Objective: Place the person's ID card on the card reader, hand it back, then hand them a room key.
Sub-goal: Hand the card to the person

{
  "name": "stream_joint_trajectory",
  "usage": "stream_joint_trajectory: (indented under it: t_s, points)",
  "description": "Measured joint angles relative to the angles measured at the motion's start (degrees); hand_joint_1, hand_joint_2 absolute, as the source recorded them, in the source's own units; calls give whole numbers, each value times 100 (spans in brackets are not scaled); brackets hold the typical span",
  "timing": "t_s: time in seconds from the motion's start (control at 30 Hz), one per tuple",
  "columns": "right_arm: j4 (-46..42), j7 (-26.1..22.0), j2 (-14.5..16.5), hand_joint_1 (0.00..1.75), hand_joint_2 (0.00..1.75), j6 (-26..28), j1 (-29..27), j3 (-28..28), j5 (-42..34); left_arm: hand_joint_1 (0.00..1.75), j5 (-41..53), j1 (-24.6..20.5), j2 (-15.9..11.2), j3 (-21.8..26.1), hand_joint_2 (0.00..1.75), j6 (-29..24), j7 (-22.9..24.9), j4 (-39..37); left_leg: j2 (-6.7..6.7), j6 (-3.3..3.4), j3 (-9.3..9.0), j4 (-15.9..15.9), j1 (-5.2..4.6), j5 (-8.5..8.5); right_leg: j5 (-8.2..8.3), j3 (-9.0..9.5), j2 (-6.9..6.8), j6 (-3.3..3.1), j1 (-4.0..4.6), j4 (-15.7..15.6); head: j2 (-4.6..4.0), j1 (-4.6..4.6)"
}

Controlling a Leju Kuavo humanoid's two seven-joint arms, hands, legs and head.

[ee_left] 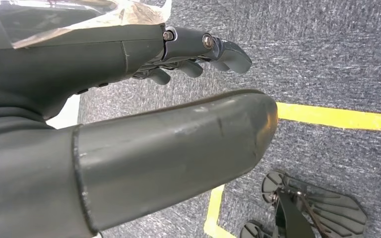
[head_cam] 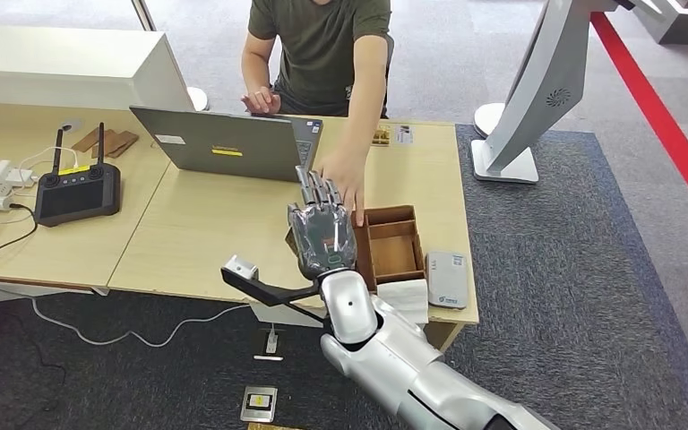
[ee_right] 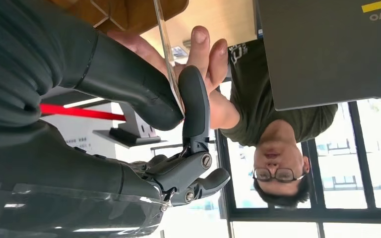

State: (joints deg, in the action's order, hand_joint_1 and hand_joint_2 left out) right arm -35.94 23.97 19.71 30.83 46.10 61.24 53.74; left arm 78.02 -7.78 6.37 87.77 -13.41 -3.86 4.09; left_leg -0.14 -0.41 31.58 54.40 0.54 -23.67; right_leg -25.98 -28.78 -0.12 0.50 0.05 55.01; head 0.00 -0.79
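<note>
right arm: we're looking down our silver right arm as it's coming up from below over the near edge of the table.
right hand: the right hand is hovering over the table just beside the wooden tray, fingers pointing away from us toward the person.
card: in the right wrist view the thumb and one dark finger are pinching a thin card. We're seeing it edge-on, so can't read which card it is. Its long axis is running out from the pinch toward the person's hand.
person's hand: the person's hand is reaching across the table and meeting ours; up close their fingers are touching the card's far side.
left hand: the left hand is hanging over grey carpet by a yellow floor line, fingers curled in loosely with nothing in them.
card reader: the white card reader is sitting near the table's edge, just right of the tray.
laptop: a grey laptop is standing open farther back, in front of the person.
controller: a black controller is lying well off to the left.
</note>
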Motion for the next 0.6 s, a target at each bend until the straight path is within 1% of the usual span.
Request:
stream_joint_trajectory:
  t_s: [0.1,0.43,0.6]
  points:
    - [1,11,-2,175,175,-40,-13,-48,148,0,-32,1,3,13,0,-8,14,-9,0,0,0,0,0,0,0,0,0,0,0,0,0,0]
    - [-16,55,-3,175,175,-162,-81,-187,297,0,-63,0,3,29,0,-78,59,-28,0,0,0,0,0,0,0,0,0,0,0,0,0,-1]
    - [-116,216,-23,175,175,-275,-128,-317,488,0,-1,0,3,29,0,-90,21,-37,1,0,-1,0,0,0,0,-2,0,0,0,0,0,0]
